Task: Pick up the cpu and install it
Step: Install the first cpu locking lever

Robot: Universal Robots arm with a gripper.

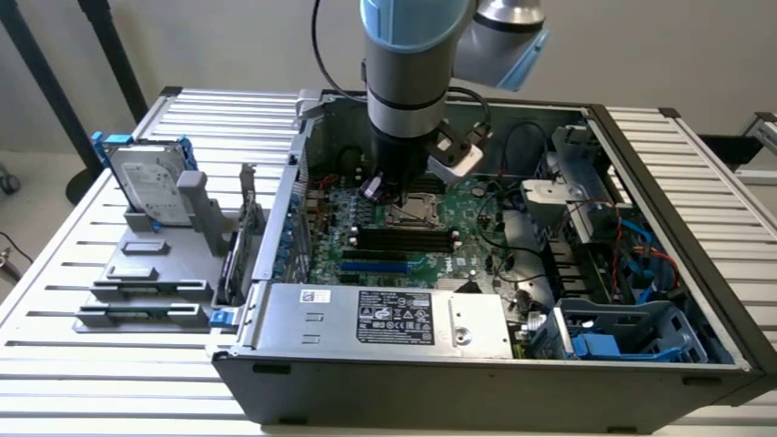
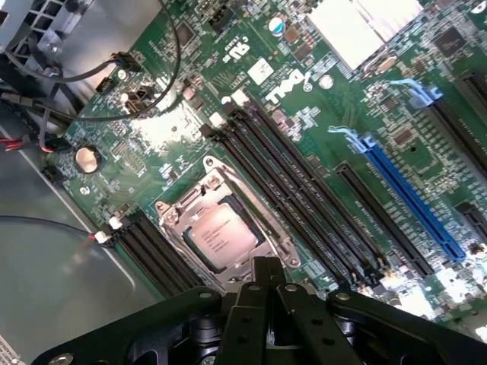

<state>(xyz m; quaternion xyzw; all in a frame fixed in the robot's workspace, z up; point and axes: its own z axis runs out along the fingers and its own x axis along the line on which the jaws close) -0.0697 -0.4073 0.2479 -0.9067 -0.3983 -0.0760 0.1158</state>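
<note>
So, quick rundown:
Arm: grey-and-blue robot arm (image 1: 407, 82) reaches down into the open PC case (image 1: 486, 373), over the motherboard (image 1: 401, 232).
Pincer: pincer (image 2: 266, 266) clenched, fingers pressed together, nothing between them; hangs just above the socket's edge.
Cpu: cpu (image 2: 221, 234) lies flat inside the metal-framed socket (image 2: 171, 209), silvery top up, apart from the pincer tips.
RAM slots: black RAM slots (image 2: 304, 198) run right beside the socket; blue slot (image 2: 411, 201) farther off.
Hard drive: hard drive (image 1: 152, 187) w/ blue brackets stands upright in a grey holder (image 1: 152, 273) on the slatted tabletop (image 1: 73, 355), at the exterior view's left, outside the case.
</note>
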